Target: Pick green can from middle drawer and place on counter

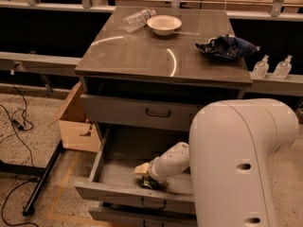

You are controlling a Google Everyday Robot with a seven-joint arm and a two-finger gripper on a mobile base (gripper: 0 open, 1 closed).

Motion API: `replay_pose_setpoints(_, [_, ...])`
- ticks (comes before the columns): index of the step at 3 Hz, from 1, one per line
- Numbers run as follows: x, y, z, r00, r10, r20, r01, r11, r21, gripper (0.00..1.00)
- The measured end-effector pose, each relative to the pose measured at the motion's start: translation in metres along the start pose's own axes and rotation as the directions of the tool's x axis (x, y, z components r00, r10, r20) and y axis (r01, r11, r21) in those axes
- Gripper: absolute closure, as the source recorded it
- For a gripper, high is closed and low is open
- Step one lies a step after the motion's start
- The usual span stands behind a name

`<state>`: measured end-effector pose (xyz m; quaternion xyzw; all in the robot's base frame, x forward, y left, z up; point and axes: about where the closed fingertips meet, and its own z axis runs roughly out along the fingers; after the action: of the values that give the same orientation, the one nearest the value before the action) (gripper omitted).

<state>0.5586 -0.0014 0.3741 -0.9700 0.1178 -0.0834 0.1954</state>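
Down by the front wall of the middle drawer, the green can lies on the grey tray, and I have the tool lowered right onto it. The wrist covers the grip from this view, so I cannot tell whether the tool is spread or already pinching the can. The drawer stands pulled well out past the shut top drawer above it, which I judge is what lets the arm slant down into it from the drawer's right side. Above the drawer, the table carries a white bowl and a clear bottle far back and a dark snack bag to the back right, so the part nearest the drawer suits the can best. I take this to be the grasp; lifting out will need to clear the drawer's front wall and the table's edge.
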Motion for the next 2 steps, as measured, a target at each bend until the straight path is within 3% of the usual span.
replay_pose_setpoints(2, [0.0011, -0.0024, 0.0007, 1.0, -0.003, 0.001, 0.003, 1.0, -0.005, 0.65])
